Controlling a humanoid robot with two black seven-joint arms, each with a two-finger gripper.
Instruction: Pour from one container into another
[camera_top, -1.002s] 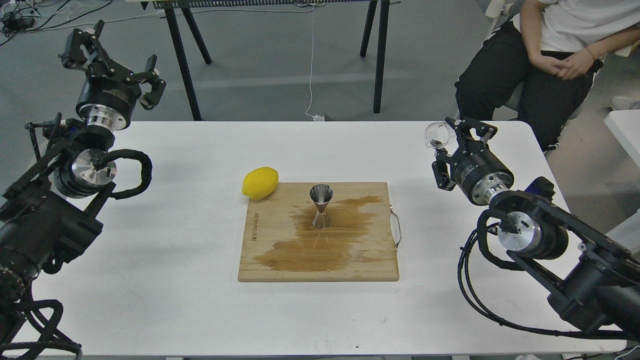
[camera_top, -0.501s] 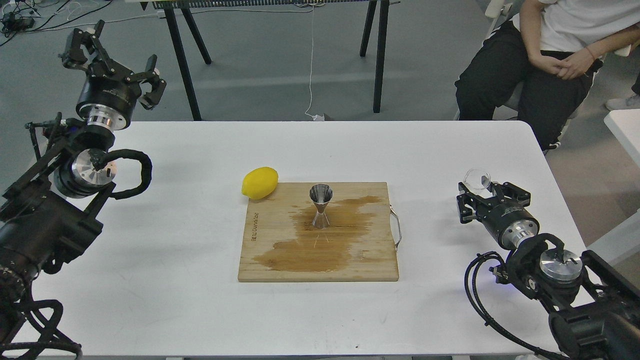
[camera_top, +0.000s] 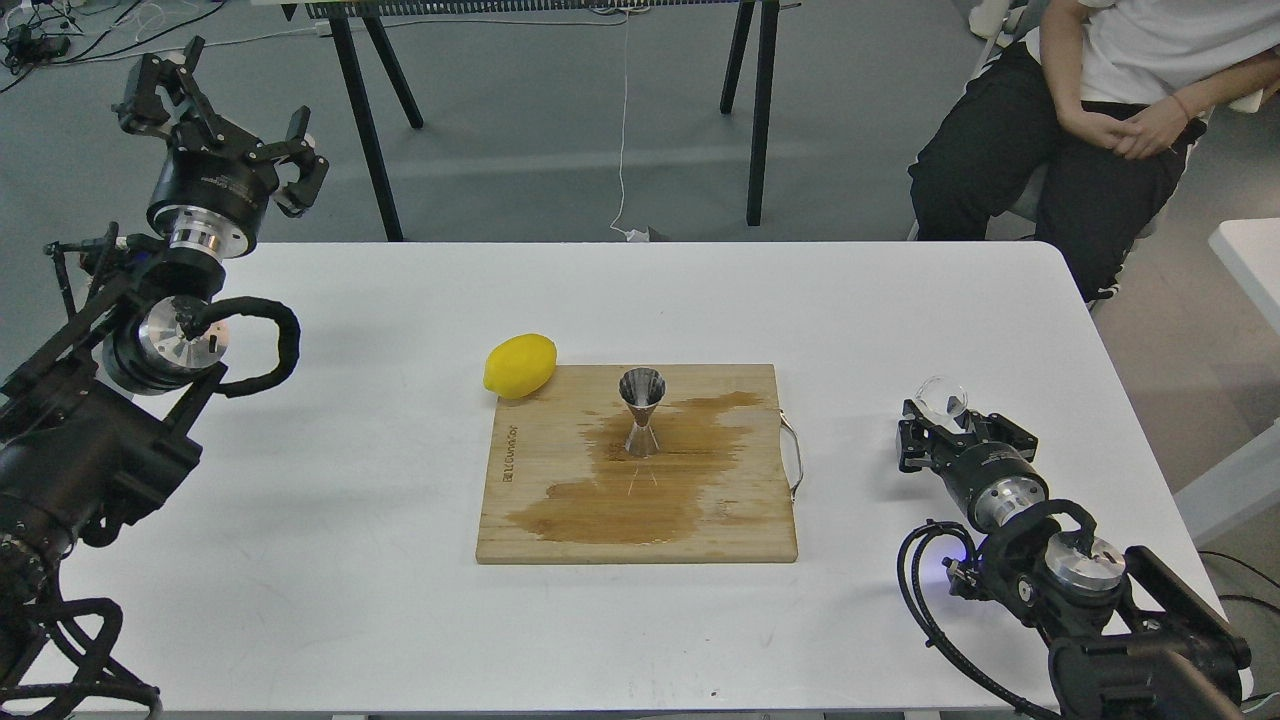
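Pinching the glass cup (camera_top: 942, 396), the right hand (camera_top: 950, 430) is staying low, right of the cutting board (camera_top: 560, 520). The jigger (camera_top: 641, 410) is standing upright on this wet board, and the left hand (camera_top: 215, 115) is hanging spread, far left of it.

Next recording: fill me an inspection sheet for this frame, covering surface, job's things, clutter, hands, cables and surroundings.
Surface: white table; wooden cutting board at centre, with a dark wet stain.
Job's things: steel jigger upright on the board; clear glass cup at the right hand, low over the table's right side.
Clutter: yellow lemon at the board's far left corner.
Hands: left hand open, raised, empty; right hand around the cup.
Cables: black hoses on both arms; white cord on the floor behind.
Surroundings: seated person far right; black table legs behind.
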